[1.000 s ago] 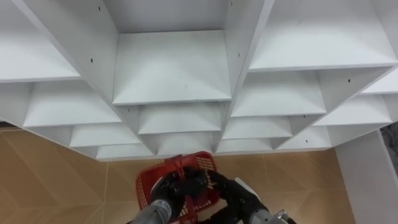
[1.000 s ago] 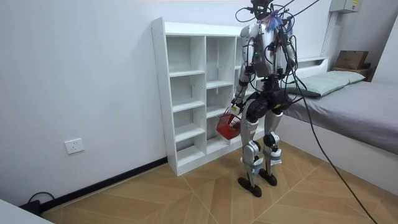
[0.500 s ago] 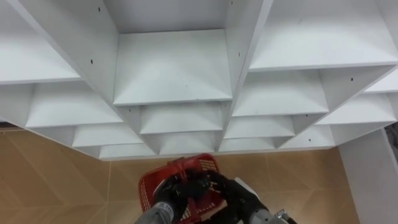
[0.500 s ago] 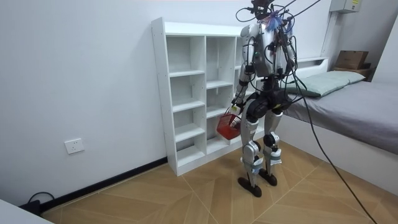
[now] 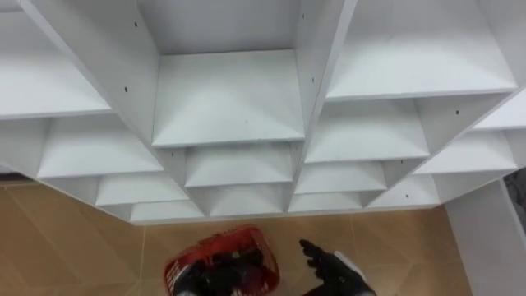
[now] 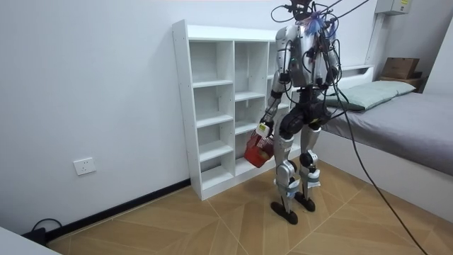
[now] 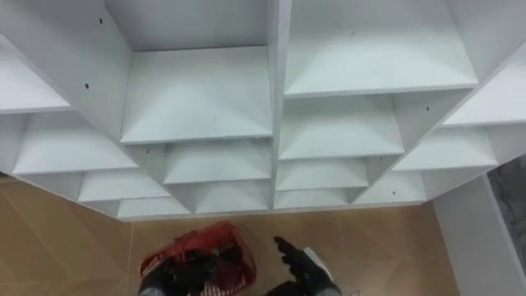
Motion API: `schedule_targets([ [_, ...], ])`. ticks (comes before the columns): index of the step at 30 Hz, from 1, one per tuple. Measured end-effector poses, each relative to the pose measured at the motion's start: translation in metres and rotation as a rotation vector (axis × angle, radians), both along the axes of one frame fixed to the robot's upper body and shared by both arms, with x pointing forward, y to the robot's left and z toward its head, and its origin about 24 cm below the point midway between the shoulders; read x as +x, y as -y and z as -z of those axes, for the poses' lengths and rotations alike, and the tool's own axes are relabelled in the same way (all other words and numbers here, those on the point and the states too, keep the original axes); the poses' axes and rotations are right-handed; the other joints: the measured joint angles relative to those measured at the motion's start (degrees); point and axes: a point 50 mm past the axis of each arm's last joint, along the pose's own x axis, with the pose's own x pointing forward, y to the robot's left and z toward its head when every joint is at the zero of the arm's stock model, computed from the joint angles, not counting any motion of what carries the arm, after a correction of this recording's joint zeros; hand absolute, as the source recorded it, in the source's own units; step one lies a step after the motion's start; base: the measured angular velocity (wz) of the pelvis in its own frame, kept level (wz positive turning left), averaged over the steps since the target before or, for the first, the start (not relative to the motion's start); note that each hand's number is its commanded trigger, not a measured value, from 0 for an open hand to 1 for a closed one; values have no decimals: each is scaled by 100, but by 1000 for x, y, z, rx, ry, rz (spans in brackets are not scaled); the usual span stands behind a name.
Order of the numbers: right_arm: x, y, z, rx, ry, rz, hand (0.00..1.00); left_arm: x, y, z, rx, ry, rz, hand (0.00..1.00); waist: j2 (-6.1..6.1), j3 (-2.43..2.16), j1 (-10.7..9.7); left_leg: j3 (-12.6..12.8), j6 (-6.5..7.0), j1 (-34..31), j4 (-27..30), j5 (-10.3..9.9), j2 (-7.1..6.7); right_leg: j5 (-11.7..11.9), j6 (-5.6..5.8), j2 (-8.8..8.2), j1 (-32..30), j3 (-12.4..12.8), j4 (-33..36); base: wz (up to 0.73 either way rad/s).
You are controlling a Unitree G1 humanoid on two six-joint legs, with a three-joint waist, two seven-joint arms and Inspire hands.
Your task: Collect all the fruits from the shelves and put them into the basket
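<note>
Gripping the handle of the red basket, the left hand has its fingers curled round it; the basket hangs under that hand and looks tilted in the room view. Right hand sits just right of the basket, apart from it, fingers straight and spread, holding nothing. Basket contents: the inside is dark and mostly covered by the left hand, so can't tell if any fruit is in it. Ahead of and above both hands is the white closet, open compartments, every shelf in sight bare, no fruit on any. Wooden floor below the hands. Progress call: nothing left to pick as far as visible, so either collecting is done or fruit sits in a compartment out of sight; I'd check the remaining compartments, else carry the basket off
</note>
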Motion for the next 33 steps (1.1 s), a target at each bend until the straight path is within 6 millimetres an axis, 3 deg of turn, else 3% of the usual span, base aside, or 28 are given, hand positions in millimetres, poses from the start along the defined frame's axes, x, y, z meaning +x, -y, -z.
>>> schedule_targets([
  [2,-6,8,4,-13,-21,55,0,-4,-7,2,74,-5,50,100,-20,-3,-3,4,-8,138,-82,3,-6,-6,5,6,146,1,-68,-2],
  [6,-25,26,14,-43,-76,155,0,-18,-29,5,305,-16,280,100,-117,-78,-62,8,-23,436,-178,2,-15,-33,7,23,471,17,-258,-1],
  [11,-51,43,20,-49,-134,307,0,-50,-46,12,454,-94,404,100,-130,-88,-197,-41,-40,807,-322,-10,-25,-46,26,33,848,-24,-386,4],
  [24,-81,65,34,-100,-241,435,0,-93,-75,17,526,-209,276,100,-121,-67,-194,-42,-78,1469,-582,-38,-33,-124,40,107,1412,87,-568,-1],
  [33,-92,77,39,-107,-335,518,0,-105,-85,18,605,-301,363,100,-142,-81,-174,-60,-95,1668,-580,-93,-39,-174,40,124,1648,108,-625,0],
])
